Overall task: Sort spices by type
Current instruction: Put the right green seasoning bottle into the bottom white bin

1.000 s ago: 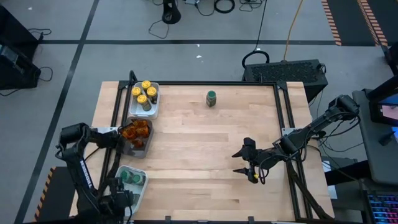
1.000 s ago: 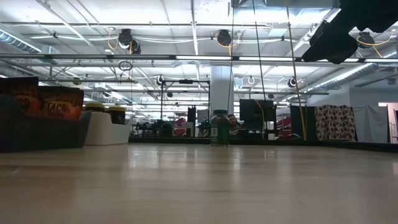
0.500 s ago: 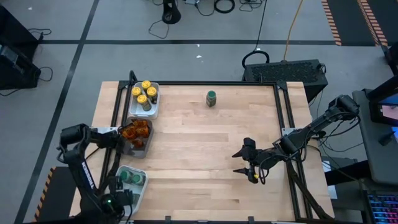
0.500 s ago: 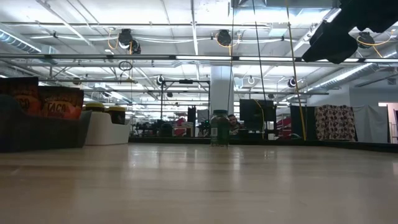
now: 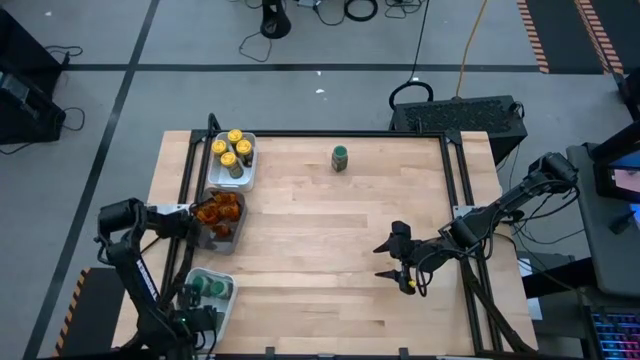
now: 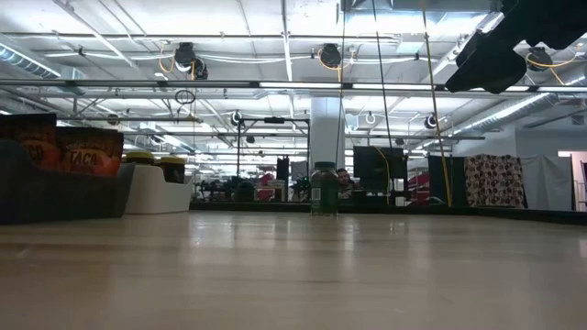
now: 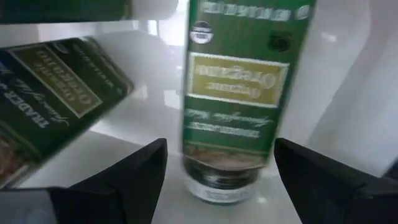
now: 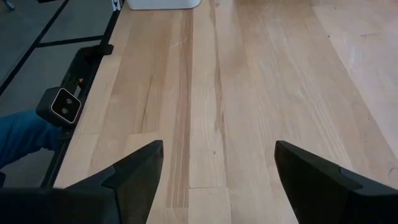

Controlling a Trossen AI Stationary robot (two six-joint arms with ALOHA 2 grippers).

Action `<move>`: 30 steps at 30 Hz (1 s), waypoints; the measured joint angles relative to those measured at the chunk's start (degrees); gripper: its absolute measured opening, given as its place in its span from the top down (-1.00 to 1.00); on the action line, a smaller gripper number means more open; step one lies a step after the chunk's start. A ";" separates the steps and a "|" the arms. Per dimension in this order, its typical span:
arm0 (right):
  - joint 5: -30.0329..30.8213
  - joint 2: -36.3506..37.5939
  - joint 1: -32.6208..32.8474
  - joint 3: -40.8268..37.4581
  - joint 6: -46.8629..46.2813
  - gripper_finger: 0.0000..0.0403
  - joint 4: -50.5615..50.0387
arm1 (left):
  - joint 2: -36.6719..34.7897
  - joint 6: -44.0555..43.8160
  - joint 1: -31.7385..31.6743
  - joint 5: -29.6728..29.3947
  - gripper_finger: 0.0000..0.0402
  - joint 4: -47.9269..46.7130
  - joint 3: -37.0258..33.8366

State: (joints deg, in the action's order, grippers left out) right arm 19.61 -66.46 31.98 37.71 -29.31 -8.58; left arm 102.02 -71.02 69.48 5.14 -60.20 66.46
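Note:
My left gripper (image 7: 219, 149) points down, open, over the white tray (image 5: 222, 303) at the table's near left corner. Its fingers stand on either side of a green-labelled jar (image 7: 239, 93) that lies in the tray, with a gap on both sides. A second such jar (image 7: 50, 93) lies beside it. Another green-lidded jar (image 5: 340, 158) stands upright alone at the far middle of the table. Yellow-lidded jars (image 5: 232, 152) stand in a white tray at the far left. Orange-brown packets (image 5: 218, 213) fill the dark grey tray. My right gripper (image 5: 395, 262) hangs open above bare wood, right of centre.
The three trays stand in a row along the table's left edge. The wood between them and my right gripper is bare but for the lone jar (image 6: 323, 188). A small camera block (image 8: 59, 106) sits at the table's edge, with blue cloth (image 8: 18, 140) beyond it.
My left gripper has sunk a little toward the near-left white tray, and its wrist has turned slightly. It has stayed open. My right arm has kept still, and no jar or packet has moved.

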 joint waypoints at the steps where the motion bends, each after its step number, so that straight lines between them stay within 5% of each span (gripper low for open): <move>1: 0.01 0.00 0.01 0.00 -0.01 -0.44 0.02 | -0.04 0.02 -0.13 -0.27 -0.49 -0.26 -0.23; 16: -0.15 0.00 0.00 0.00 0.23 -0.44 -0.02 | -0.06 4.32 -0.82 2.26 -0.48 -0.48 -0.25; 30: -0.19 0.00 0.01 0.00 0.23 -0.44 -0.61 | -0.54 4.33 -0.80 2.51 -0.03 -0.44 -0.25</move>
State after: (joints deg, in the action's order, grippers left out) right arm 19.42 -66.46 31.99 37.71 -29.08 -9.19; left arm 101.48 -66.70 68.69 7.65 -60.64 66.22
